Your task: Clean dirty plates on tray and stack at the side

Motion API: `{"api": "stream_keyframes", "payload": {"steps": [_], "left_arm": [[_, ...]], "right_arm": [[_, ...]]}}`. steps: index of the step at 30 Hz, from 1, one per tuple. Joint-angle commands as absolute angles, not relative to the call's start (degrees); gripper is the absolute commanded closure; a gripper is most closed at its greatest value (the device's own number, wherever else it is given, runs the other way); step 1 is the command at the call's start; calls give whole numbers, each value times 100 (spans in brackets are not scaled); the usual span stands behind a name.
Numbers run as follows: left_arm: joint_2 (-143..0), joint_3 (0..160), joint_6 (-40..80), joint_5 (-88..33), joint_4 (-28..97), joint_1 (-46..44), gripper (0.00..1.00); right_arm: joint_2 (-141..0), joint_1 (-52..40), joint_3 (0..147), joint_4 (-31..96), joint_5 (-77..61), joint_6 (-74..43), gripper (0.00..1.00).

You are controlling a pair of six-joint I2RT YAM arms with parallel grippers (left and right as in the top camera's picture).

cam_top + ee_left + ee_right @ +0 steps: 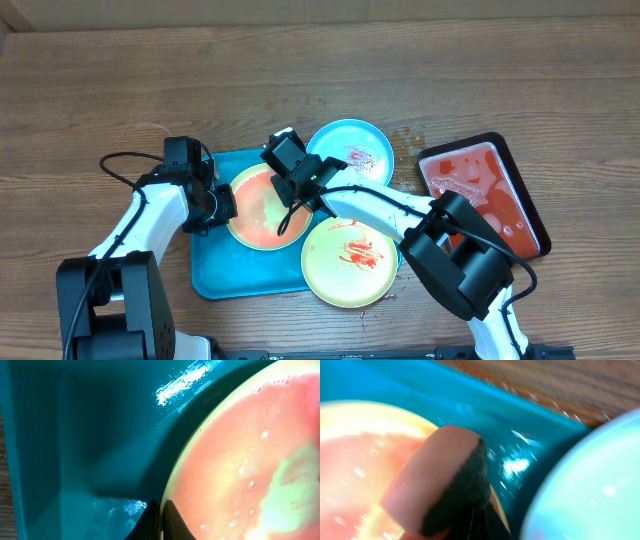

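Black fingers of the left gripper (160, 524) are pinched together on the 9 o'clock rim of the first yellow plate (262, 210), which lies face up with a thin orange-red film spread across it. The right gripper (478, 522) is clamped on a sponge (437, 487), pinkish with a dark backing layer, and presses it onto the same plate at about 2 o'clock of the plate's centre.

That plate lies in the left half of the turquoise tray (212, 275). The tray's long axis runs roughly from 9 to 3 o'clock in the overhead view.

A second yellow plate (350, 262) sits at the tray's 4 o'clock corner, partly over the rim, and carries distinct red streaks at its centre. A light blue plate (350, 150) with a small red smear sits at the 1 o'clock corner, also partly over the edge.

Well apart, at 3 o'clock of the tray, a black tray (530, 215) of red liquid rests on the wooden table (100, 80). Its long axis runs from about 11 to 5 o'clock.
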State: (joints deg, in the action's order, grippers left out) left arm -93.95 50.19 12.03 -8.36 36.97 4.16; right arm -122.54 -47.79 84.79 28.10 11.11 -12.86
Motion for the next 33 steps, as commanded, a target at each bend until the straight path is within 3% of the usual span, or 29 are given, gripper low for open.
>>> {"api": "stream_keyframes", "payload": {"steps": [1, 5, 10, 22, 27, 33], "left_arm": [[-9452, 4989, 1288, -753, 3675, 449, 96], [-9452, 4989, 1288, -753, 3675, 449, 95], [-9452, 4989, 1291, -753, 3675, 449, 95], [-9452, 4989, 1291, -755, 3656, 447, 96], [-9452, 4989, 1291, -757, 3597, 447, 96], [-9450, 4989, 1291, -757, 3594, 449, 96]], "right_arm": [[-12313, -4831, 8451, 3306, 1758, -941, 96], [-12313, -4950, 8451, 3955, 1446, -696, 96], [-12313, -5175, 8451, 4322, 56, 99, 96], [-12313, -5288, 8451, 3802, -2891, 152, 96], [-12313, -5251, 8451, 3640, -2762, 62, 96], [-12171, -4987, 8799, 3612, -943, -552, 96]]}}
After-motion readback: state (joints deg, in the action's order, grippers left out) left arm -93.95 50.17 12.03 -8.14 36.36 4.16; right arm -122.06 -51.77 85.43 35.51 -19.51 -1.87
